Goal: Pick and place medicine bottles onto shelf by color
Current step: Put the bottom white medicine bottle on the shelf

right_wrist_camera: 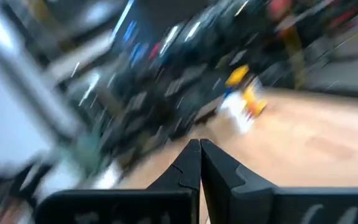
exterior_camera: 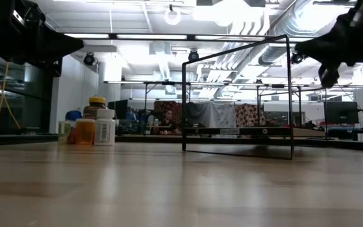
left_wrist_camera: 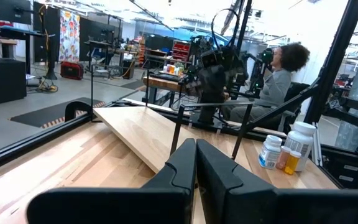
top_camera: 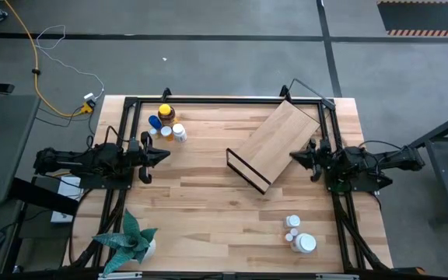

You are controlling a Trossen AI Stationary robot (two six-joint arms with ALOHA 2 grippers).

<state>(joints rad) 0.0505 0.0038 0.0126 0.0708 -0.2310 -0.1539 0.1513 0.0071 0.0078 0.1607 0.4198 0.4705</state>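
The shelf (top_camera: 274, 140), a light wooden board with a dark edge strip and a black wire frame, stands askew at the table's middle right; it also shows in the low view (exterior_camera: 238, 131) and the left wrist view (left_wrist_camera: 145, 134). One group of bottles (top_camera: 166, 124) stands at the far left: an amber one with a yellow cap, a blue one and white ones (exterior_camera: 96, 129). Several white bottles (top_camera: 298, 235) stand at the near right (left_wrist_camera: 284, 149). My left gripper (top_camera: 164, 155) is shut and empty at the left (left_wrist_camera: 196, 152). My right gripper (top_camera: 294, 155) is shut and empty, raised by the shelf's right edge (right_wrist_camera: 199, 149).
A potted green plant (top_camera: 131, 239) stands at the near left corner. A black frame (top_camera: 224, 99) runs along the table's far edge and sides. A person (left_wrist_camera: 284, 68) sits beyond the table's right side. Bare tabletop (top_camera: 208, 210) lies between the arms, near the front.
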